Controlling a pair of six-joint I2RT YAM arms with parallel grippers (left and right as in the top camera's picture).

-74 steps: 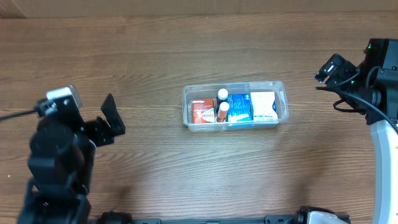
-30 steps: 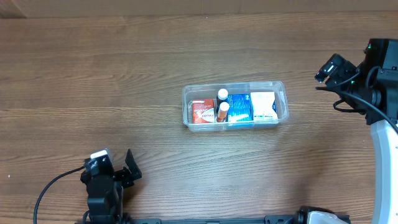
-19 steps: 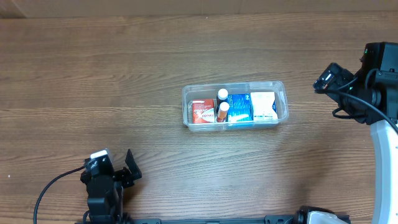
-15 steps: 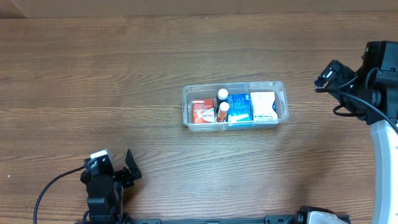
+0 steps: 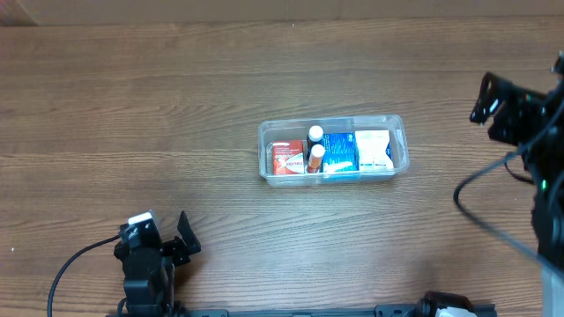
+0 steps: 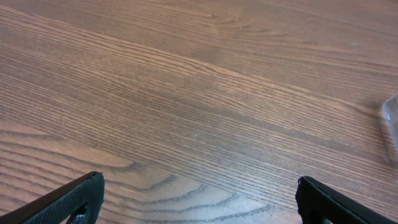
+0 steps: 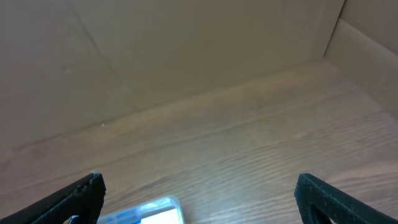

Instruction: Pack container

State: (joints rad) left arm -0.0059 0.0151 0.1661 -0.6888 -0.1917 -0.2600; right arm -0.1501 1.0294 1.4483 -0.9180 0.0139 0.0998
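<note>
The clear plastic container [image 5: 402,139] sits at the table's middle. It holds a red box [image 5: 287,158], two small white-capped bottles [image 5: 316,146], a blue box [image 5: 338,152] and a white box [image 5: 374,150]. My left gripper [image 5: 183,236] is open and empty near the table's front left, far from the container; its fingertips frame bare wood in the left wrist view [image 6: 199,198], where a container corner [image 6: 392,121] shows at the right edge. My right gripper [image 5: 490,99] is open and empty, raised at the far right. In the right wrist view [image 7: 199,198] a container corner [image 7: 158,211] shows low.
A brown wall [image 7: 155,50] rises behind the wooden table [image 5: 176,114]. The right arm's cable [image 5: 480,207] hangs over the table's right side.
The left arm dropped back to the front left edge and has stayed still since. The right arm has moved right and up, toward the frame's edge. The container has not moved.
</note>
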